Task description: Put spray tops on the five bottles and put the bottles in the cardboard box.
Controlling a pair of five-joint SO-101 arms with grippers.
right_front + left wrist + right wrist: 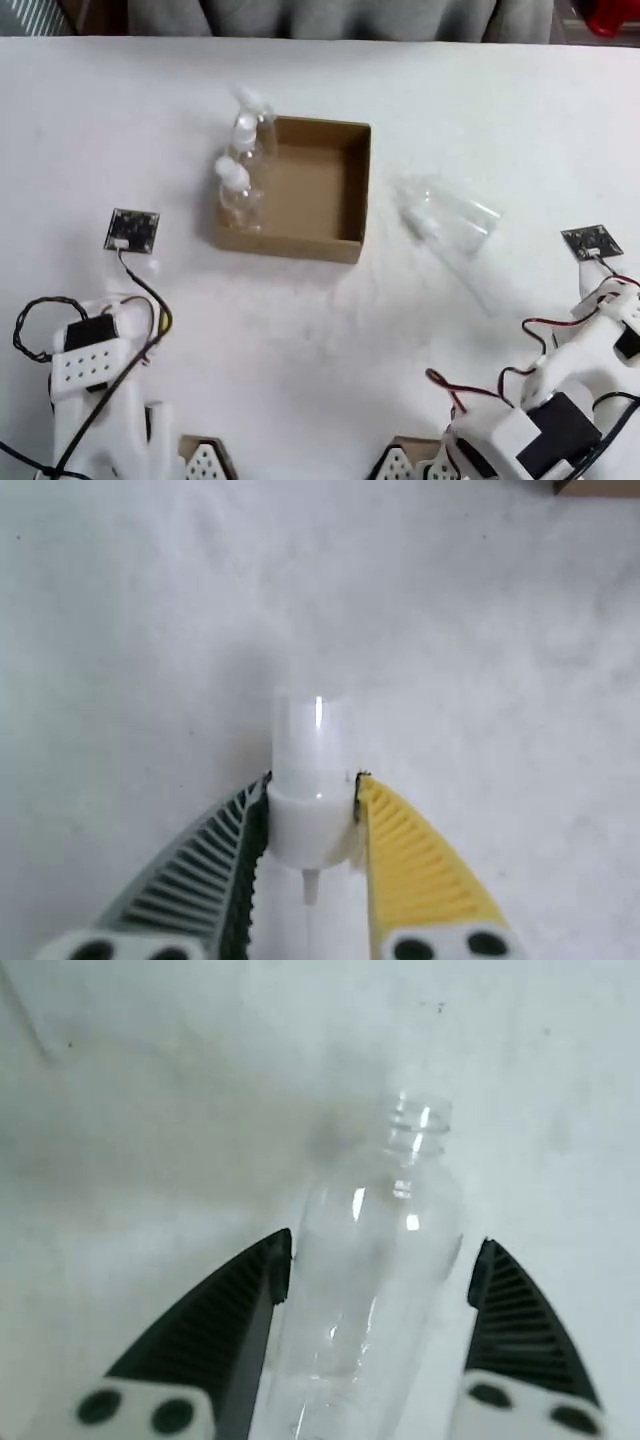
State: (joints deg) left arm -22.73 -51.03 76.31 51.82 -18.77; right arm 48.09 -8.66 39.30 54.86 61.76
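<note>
The cardboard box (345,200) sits open in the middle of the table. Three capped bottles (240,170) stand against its left inner wall. A clear uncapped bottle lies to the right of the box. At the table's near edge, my left gripper (310,805) (205,462) is shut on a white spray top (308,780) with a clear cover. My right gripper (380,1260) (400,462) is closed on the body of a clear open-necked bottle (375,1250), neck pointing away from the wrist.
Two small black circuit boards with cables lie on the table, one at the left (132,230) and one at the right (590,242). Red and black wires trail from the right arm (540,420). White table (320,330) stretches between the box and the grippers.
</note>
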